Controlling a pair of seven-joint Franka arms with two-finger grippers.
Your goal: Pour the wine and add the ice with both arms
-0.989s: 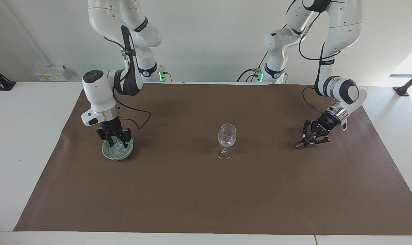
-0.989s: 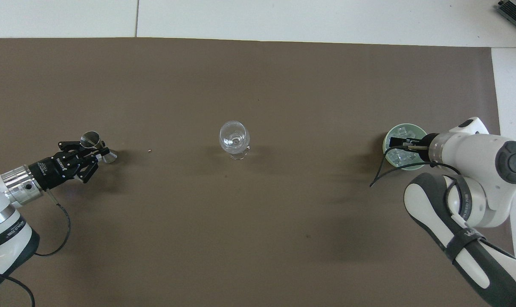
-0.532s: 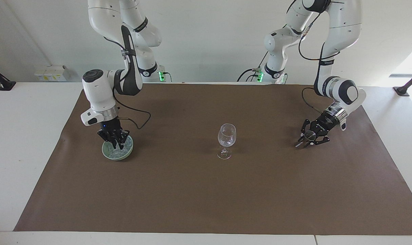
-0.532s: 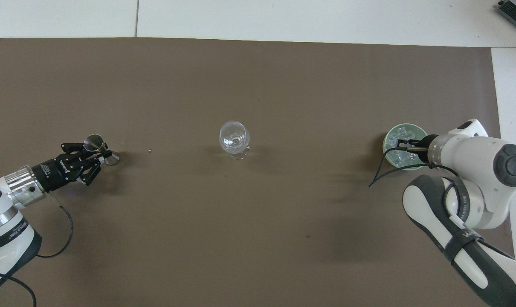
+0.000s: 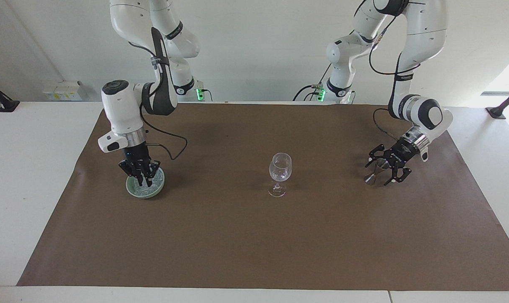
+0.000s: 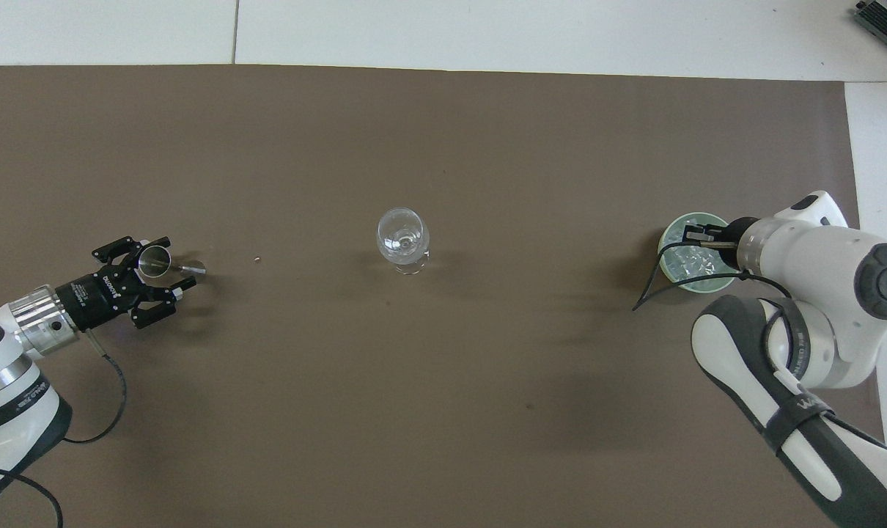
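Note:
A clear wine glass stands upright mid-mat. A pale green bowl at the right arm's end holds several clear ice cubes. My right gripper hangs just above the ice in the bowl. Its fingers are drawn together on a cube that barely shows between the tips. A small metal jigger stands on the mat at the left arm's end. My left gripper is open, with one finger on either side of the jigger.
A brown mat covers most of the white table. A tiny pale speck lies on the mat between the jigger and the glass.
My left gripper opened and let go of the jigger, which now stands on the mat. My right gripper closed in the bowl and rose a little.

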